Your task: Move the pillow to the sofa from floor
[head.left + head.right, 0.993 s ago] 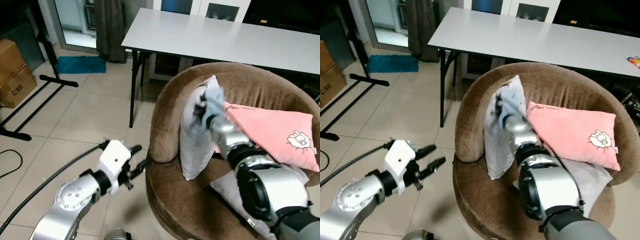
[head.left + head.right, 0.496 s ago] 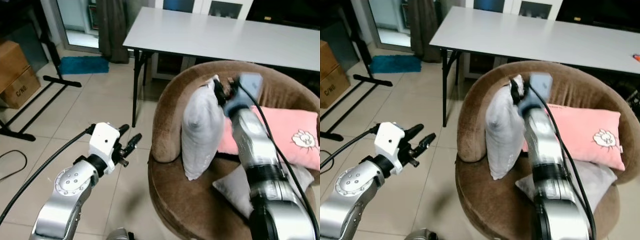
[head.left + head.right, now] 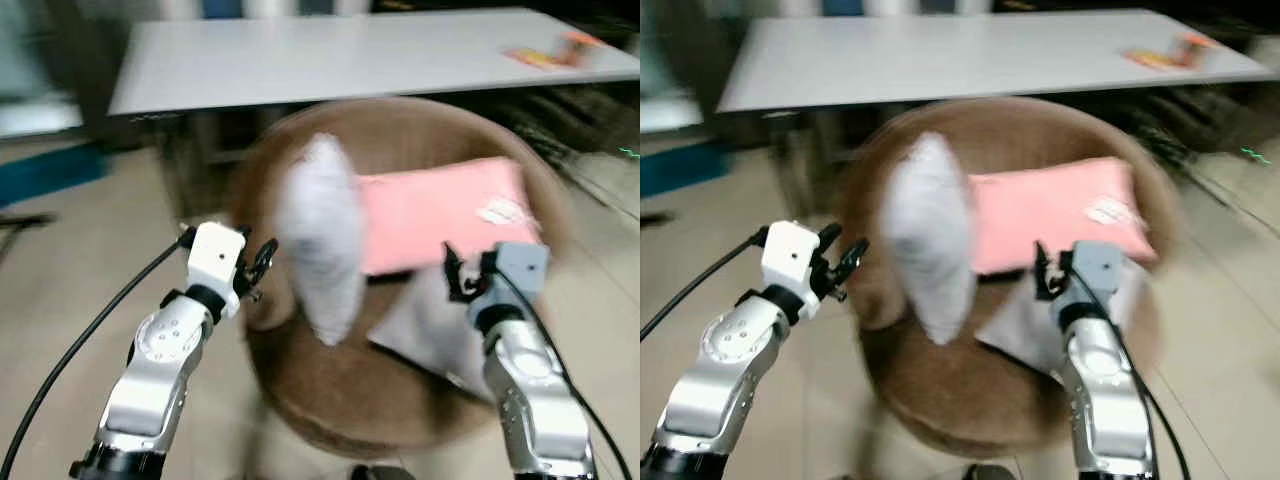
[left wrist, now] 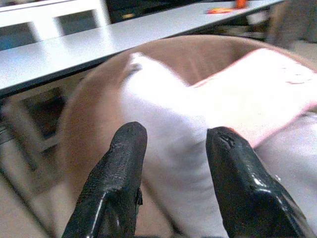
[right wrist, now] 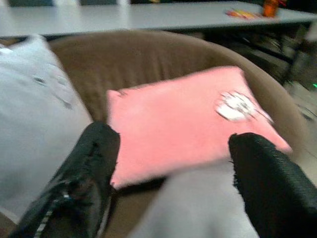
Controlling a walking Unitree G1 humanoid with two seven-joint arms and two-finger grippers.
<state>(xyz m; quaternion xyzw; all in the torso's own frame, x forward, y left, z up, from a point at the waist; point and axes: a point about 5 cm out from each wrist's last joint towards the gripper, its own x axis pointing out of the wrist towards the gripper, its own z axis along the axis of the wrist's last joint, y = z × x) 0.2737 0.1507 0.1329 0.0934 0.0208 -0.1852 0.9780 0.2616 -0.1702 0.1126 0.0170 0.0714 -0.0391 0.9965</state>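
Since half a second ago our right gripper [image 3: 452,277] has let go of the white pillow [image 3: 322,236] and dropped back to the lower right of the frame, and our head camera has swung, blurring everything. At lower left, our left gripper [image 3: 262,260] hovers beside the brown sofa [image 3: 880,375], its fingers [image 4: 121,163] spread apart and empty. At centre, the white pillow stands upright on the sofa seat. Right of it a pink pillow [image 5: 183,116] leans on the backrest, above a grey cushion [image 3: 425,325]. Our right fingers [image 5: 265,173] are spread wide, holding nothing. A white desk [image 3: 940,60] runs across the top.
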